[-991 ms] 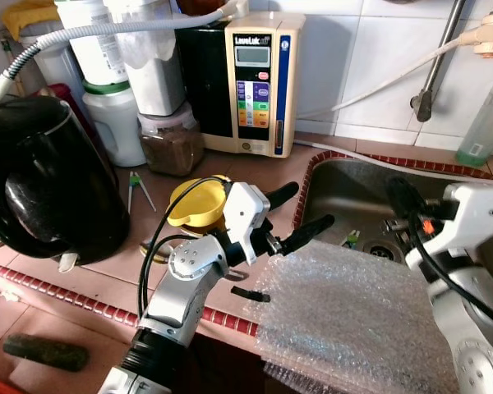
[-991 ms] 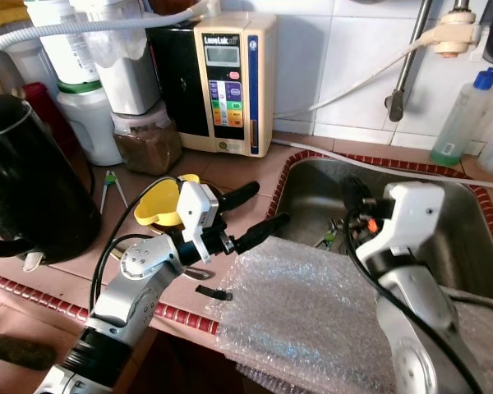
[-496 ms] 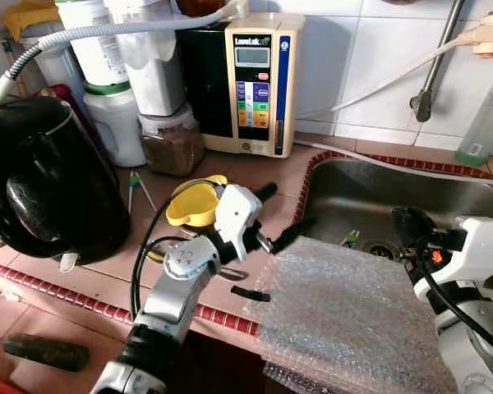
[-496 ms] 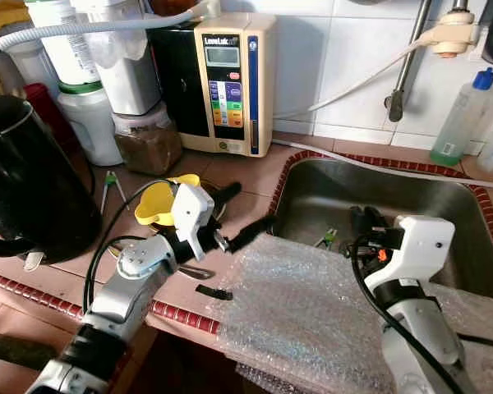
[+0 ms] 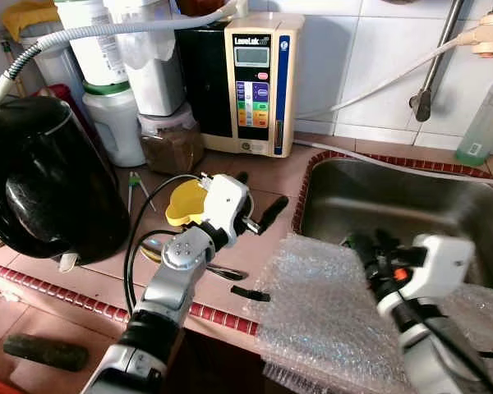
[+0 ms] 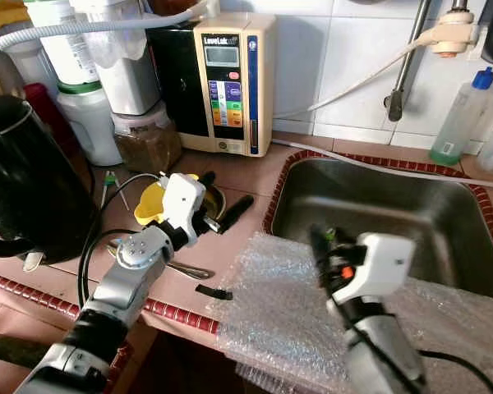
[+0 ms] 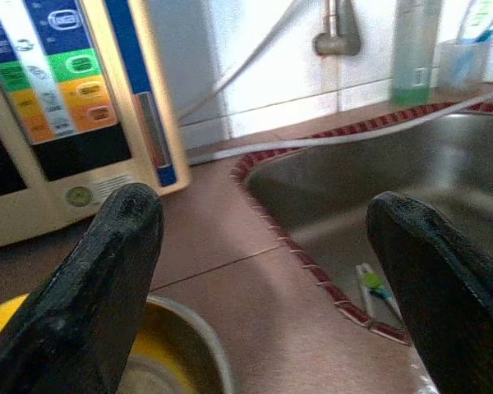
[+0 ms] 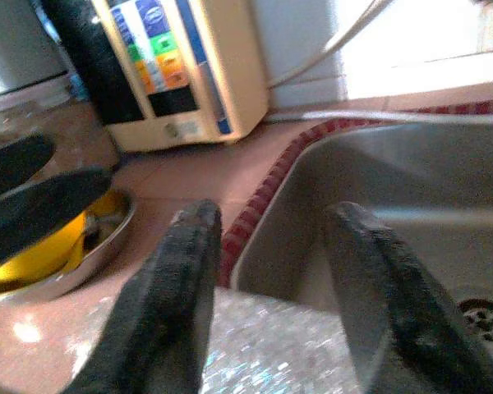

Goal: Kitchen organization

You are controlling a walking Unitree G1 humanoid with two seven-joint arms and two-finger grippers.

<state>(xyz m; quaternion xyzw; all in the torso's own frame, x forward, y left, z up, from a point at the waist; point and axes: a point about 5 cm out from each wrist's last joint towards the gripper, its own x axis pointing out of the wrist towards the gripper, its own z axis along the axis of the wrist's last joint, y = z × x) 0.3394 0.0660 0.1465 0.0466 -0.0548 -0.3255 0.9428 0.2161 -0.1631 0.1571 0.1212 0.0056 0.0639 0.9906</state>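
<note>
Bubble wrap sheet [image 5: 337, 312] is lying at the counter's [image 5: 255, 176] front edge, draping over the near rim of the sink [image 5: 411, 205] and hanging off the front. Judging it light, floppy and slick, so pinching one free corner or edge looks best; a flat press would just slide it. Left hand [image 5: 259, 205] is hovering open over the counter just beside the steel bowl [image 6: 214, 199] holding one yellow funnel [image 5: 185, 201], gripping nothing. Right hand [image 6: 322, 244] is sitting over the wrap's far edge by the sink rim, fingers spread, empty. Count: one wrap sheet, one black kettle [image 5: 41, 185], one water ionizer [image 5: 259, 82], one spoon [image 6: 185, 269], two hands.
</note>
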